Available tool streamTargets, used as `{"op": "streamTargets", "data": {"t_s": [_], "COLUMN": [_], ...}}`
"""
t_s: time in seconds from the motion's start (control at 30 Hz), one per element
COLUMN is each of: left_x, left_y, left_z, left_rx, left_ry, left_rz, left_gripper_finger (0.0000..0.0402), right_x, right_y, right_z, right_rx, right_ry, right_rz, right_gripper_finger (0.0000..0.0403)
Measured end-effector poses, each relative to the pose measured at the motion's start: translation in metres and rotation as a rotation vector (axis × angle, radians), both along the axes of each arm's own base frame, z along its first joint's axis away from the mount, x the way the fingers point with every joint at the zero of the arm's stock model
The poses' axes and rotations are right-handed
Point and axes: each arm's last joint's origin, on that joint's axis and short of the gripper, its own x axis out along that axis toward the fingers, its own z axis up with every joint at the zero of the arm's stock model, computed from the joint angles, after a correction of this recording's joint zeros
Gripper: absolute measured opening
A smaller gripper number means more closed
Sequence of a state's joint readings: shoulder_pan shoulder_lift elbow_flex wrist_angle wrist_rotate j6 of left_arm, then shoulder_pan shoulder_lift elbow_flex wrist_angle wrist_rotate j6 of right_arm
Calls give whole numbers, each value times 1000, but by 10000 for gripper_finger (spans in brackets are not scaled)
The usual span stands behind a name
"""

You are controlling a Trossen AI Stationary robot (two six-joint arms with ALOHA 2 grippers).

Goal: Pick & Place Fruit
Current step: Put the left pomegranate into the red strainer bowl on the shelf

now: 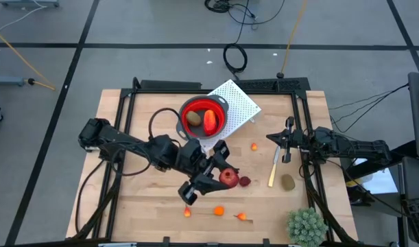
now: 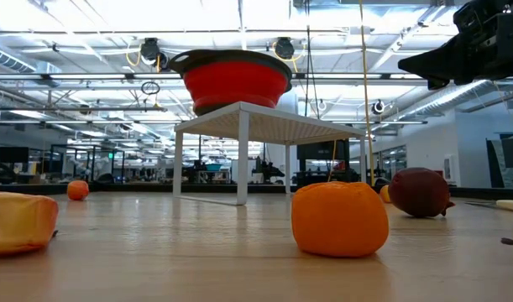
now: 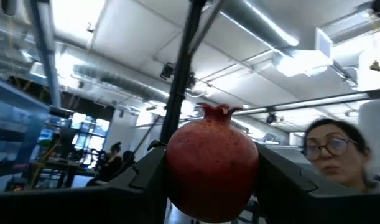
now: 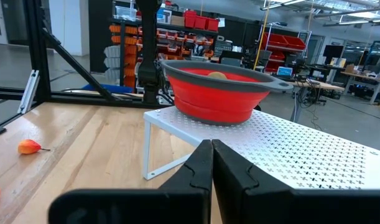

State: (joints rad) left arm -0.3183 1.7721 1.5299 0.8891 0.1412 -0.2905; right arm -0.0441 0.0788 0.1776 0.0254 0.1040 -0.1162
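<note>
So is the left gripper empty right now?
No, the left gripper is closed on a red pomegranate, held between its fingers.

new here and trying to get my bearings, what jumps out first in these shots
The bright red collapsible bowl with a grey rim stands out first, set on a white perforated metal stand at the table's far middle, with an olive-brown oval fruit and a longer red-orange fruit inside. Next, the left gripper at mid-table, its fingers closed on a dark red pomegranate-shaped ball. The right gripper waits shut on the right.
</note>
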Motion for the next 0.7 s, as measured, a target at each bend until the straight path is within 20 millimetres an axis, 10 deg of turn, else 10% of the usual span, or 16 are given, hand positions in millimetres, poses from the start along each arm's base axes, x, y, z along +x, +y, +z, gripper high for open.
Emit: {"op": "streamTargets", "data": {"t_s": [0.7], "left_x": [4], "left_y": [17], "left_z": [-3], "left_rx": [-582], "left_ry": [153], "left_rz": [360], "left_gripper_finger": [187], "right_x": [0], "right_y": [0], "right_z": [0], "right_rx": [0], "right_ry": [0], "right_rz": [0], "right_gripper_finger": [0]}}
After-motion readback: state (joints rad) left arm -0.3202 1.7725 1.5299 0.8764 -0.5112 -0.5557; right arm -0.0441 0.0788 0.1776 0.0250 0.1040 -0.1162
